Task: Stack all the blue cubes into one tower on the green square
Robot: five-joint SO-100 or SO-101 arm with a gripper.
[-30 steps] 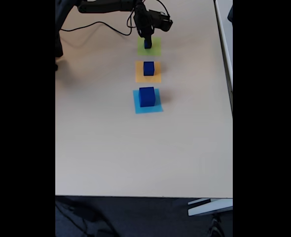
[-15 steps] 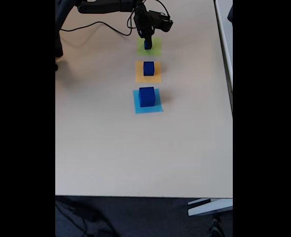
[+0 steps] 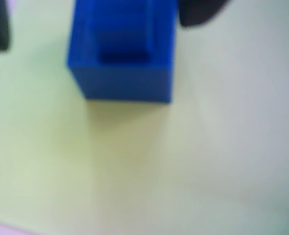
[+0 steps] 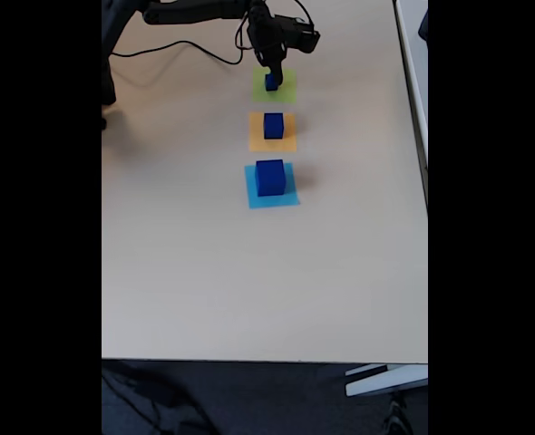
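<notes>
No brand, label or writing can be read on anything here. The surface is a pale beige table (image 4: 249, 272), bare wood-look laminate, with dark floor beyond its near edge and a black cable (image 4: 172, 47) trailing across the far left corner in the fixed view. Three flat paper squares lie in a row: the green square (image 4: 286, 89) farthest, an orange square (image 4: 258, 140) in the middle, a light-blue square (image 4: 272, 199) nearest. The small blue cube (image 4: 272, 82) sits on the green square, the medium blue cube (image 4: 274, 125) on the orange one, the large blue cube (image 4: 270, 177) on the light-blue one; none are stacked. The black gripper (image 4: 272, 69) hangs right over the small cube. In the blurred wrist view that cube (image 3: 122, 54) rests on green paper (image 3: 183, 156) with dark fingers (image 3: 201, 12) at either side, but whether they grip it cannot be told.
</notes>
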